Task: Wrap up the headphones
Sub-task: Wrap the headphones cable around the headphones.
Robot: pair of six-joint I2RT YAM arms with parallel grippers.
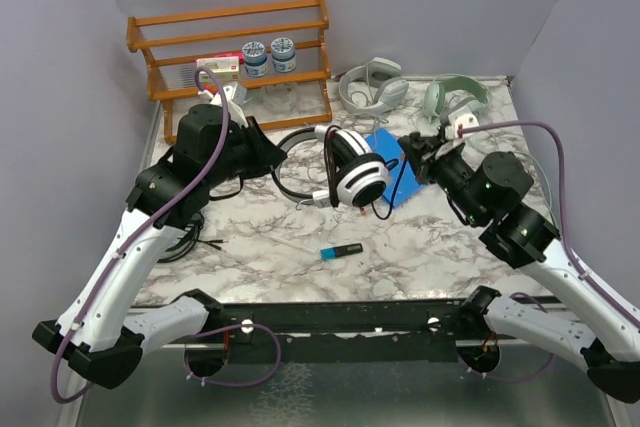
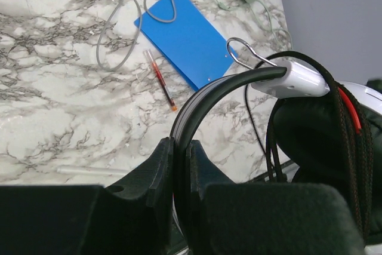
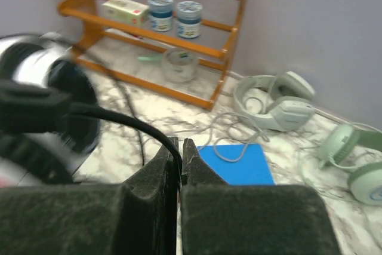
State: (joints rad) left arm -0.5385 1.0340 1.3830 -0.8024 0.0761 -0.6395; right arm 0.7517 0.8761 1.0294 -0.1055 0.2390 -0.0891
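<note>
The white-and-black headphones (image 1: 355,172) are held up over the middle of the marble table. My left gripper (image 1: 268,152) is shut on their black headband (image 2: 221,88); the jaws clamp it from both sides (image 2: 182,147), with the white slider (image 2: 289,79) and a black ear cup (image 2: 322,135) just beyond. Their black cable (image 3: 119,120) runs from the blurred ear cup (image 3: 42,88) into my right gripper (image 3: 181,147), which is shut on it (image 1: 410,152). Cable loops lie around the ear cup.
A pale grey-white pair (image 1: 372,82) and a pale green pair (image 1: 455,97) lie at the back right, their grey cords trailing over a blue card (image 1: 392,175). An orange rack (image 1: 235,47) with jars stands back left. A blue marker (image 1: 342,250) and a red pen (image 2: 161,79) lie on the table.
</note>
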